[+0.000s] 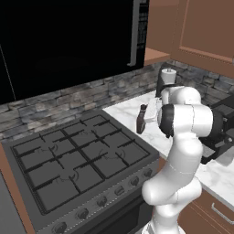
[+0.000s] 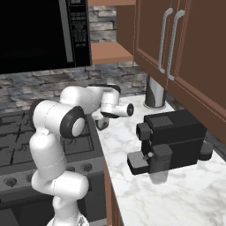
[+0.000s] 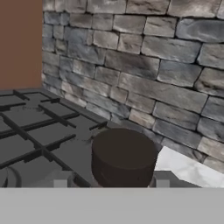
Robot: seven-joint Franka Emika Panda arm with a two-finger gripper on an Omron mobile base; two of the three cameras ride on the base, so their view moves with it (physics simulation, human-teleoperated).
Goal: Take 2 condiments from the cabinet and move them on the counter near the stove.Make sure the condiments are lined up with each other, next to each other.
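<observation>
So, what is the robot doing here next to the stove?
The arm reaches low beside the stove, at the edge of the marble counter. Its gripper straddles the black cap of the dark brown bottle, one finger tip on each side. Whether the jaws clamp the bottle or stand loose around it is not clear.

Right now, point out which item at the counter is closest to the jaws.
The squat dark brown bottle, beside the stove, right between the jaws. The black coffee machine and silver cylinder stand farther along the counter.
</observation>
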